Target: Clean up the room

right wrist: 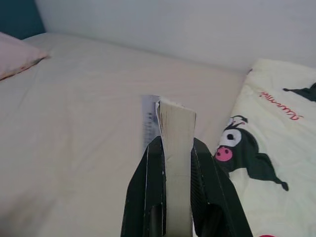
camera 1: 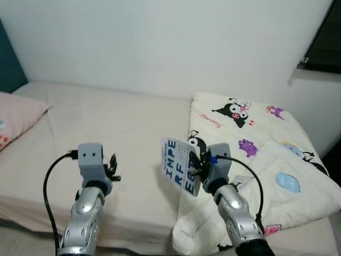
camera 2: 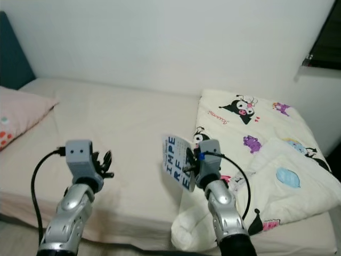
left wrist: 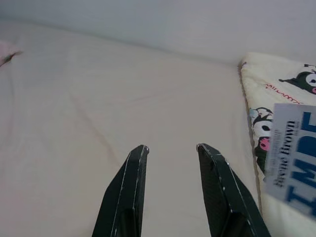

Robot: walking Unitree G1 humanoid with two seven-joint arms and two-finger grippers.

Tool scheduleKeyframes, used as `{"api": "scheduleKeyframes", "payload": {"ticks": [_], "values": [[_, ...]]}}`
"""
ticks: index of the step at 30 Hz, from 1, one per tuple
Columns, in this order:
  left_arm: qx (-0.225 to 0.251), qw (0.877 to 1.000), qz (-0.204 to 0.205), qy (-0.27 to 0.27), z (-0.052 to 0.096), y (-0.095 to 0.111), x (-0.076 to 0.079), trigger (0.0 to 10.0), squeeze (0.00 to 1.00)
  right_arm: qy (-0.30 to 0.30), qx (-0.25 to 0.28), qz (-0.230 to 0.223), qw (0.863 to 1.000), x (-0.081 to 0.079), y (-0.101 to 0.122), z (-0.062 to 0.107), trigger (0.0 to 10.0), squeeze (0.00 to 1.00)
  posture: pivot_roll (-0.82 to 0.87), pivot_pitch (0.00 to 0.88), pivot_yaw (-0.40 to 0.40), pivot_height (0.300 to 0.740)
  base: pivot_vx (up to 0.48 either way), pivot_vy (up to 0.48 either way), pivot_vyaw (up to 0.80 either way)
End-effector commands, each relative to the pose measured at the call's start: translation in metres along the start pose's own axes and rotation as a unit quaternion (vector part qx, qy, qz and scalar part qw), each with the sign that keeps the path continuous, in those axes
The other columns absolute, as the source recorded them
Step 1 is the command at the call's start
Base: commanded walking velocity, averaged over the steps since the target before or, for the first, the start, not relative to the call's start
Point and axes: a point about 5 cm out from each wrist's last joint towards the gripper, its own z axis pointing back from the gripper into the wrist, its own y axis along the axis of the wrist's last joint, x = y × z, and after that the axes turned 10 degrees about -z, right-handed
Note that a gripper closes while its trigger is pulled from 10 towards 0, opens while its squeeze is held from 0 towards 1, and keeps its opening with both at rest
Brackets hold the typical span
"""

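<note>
A pale blue book (camera 1: 178, 165) with big dark blue letters is held upright above the bed's near edge, my right gripper (camera 1: 195, 166) shut on its lower part. In the right wrist view the book's page edge (right wrist: 176, 129) sits clamped between the two black fingers (right wrist: 148, 192). My left gripper (camera 1: 111, 166) hovers open over the bare cream sheet (camera 1: 112, 128), nothing between its fingers (left wrist: 129, 187). The book's cover (left wrist: 292, 153) appears off to its side in the left wrist view.
A cream cartoon-print blanket (camera 1: 256, 133) is bunched over the bed's right half, hanging at the near corner. A pink pillow (camera 1: 13, 117) lies at the far left. A white wall runs behind the bed; a dark window frame (camera 1: 325, 42) sits upper right.
</note>
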Motion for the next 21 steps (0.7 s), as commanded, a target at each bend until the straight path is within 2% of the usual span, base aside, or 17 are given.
{"api": "scheduleKeyframes", "payload": {"ticks": [1, 21], "values": [[-0.015, 1.0, 0.006, 0.001, 0.0017, -0.0062, 0.0006, 10.0, 0.0, 0.01, 0.013, 0.008, 1.0, -0.0033, 0.0056, -0.0023, 10.0, 0.0, 0.07, 0.0, -0.109, 0.738, 0.0, 0.0, 0.0], [0.008, 0.999, -0.022, -0.023, -0.0029, 0.0007, 0.0043, 10.0, 0.0, 0.012, 0.014, 0.006, 1.0, -0.0046, 0.0025, -0.0022, 10.0, 0.0, 0.07, 0.0, -0.109, 0.738, 0.0, 0.0, 0.0]]}}
